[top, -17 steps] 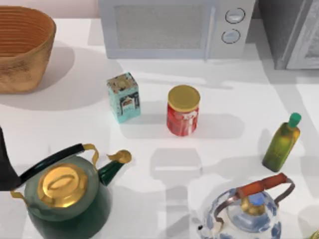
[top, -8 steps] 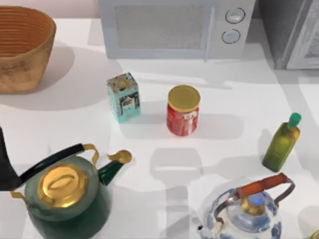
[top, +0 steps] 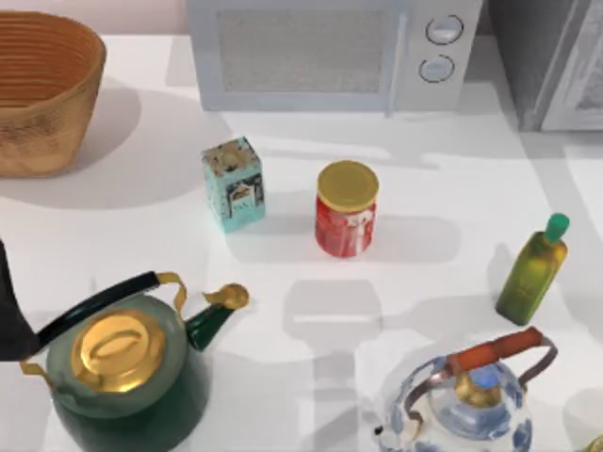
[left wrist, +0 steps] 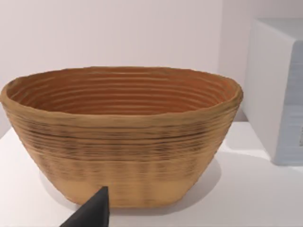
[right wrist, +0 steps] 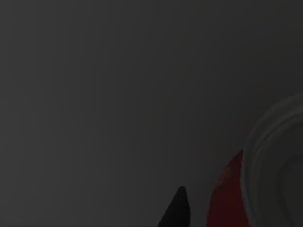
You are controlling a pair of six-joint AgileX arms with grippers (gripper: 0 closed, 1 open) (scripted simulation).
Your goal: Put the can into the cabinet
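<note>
**At the right wrist, a red sliver in the dark**

Close by the right gripper (right wrist: pixel 178 209), a red sliver of the can (right wrist: pixel 226 196) shows in the right wrist view, which is dark. A pale round rim (right wrist: pixel 272 170) lies against the can. Whether this claw is open, closed or clamped on the can cannot be told. The can sits so near the claw that I judge it is either carried or only just let go. The gloom would fit a reach into the shaded inside of the cabinet (top: pixel 532 56), which stands at the table's far right corner with its paler door panel (top: pixel 582 80) facing out. That is a guess, not something seen.

Further out, the left gripper (left wrist: pixel 93 213) hangs idle at the table's left side, looking at the woven basket (left wrist: pixel 120 142), and its state cannot be told either.

Nothing else on the table looks involved. The red can with the gold lid (top: pixel 346 209) stands mid-table beside a teal tin (top: pixel 233 184). The microwave (top: pixel 330 47) is behind them, the green kettle (top: pixel 122 367) and the blue-and-white kettle (top: pixel 471 400) are at the near edge, and an oil bottle (top: pixel 534 273) is on the right.
</note>
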